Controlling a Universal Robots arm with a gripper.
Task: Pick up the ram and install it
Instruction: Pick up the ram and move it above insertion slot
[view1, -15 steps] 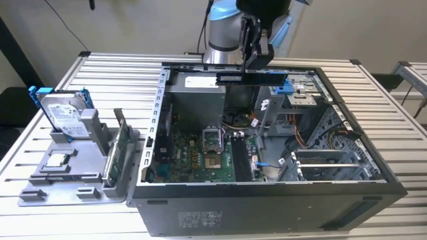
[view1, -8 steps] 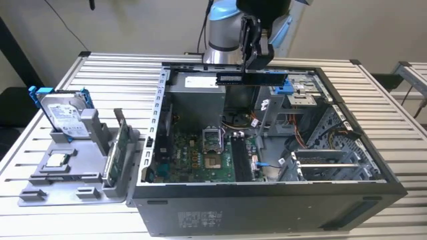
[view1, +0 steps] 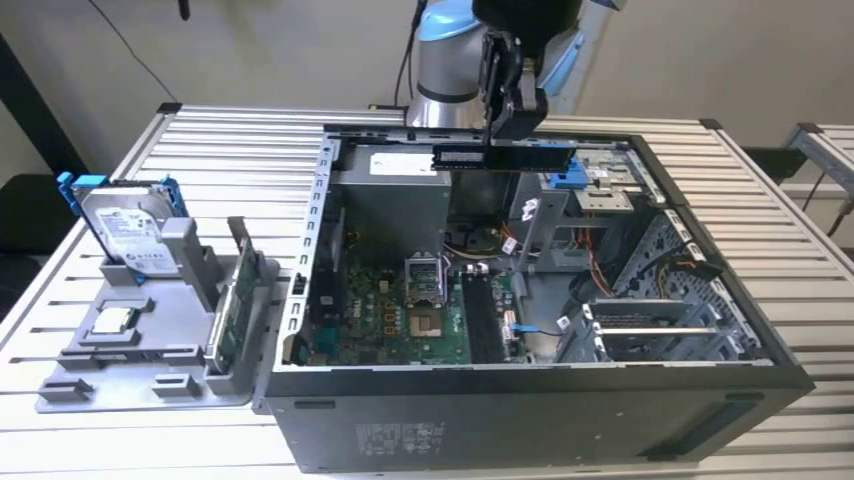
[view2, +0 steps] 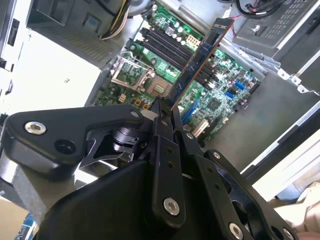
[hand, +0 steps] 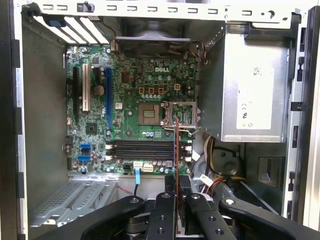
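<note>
Ram (view1: 505, 157) gripped by the fingers (hand: 163, 210); hangs above open computer case (view1: 534, 410).

Pale wall (view1: 267, 50), slatted metal table (view1: 214, 140).

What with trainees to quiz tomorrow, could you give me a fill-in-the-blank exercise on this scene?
1. The ____ is shut on the ram, above the open computer case.
2. The motherboard inside the case is ____ in colour.
3. The hard drive standing on the grey holder sits in a ____ frame.
Missing words: gripper; green; blue.
</note>
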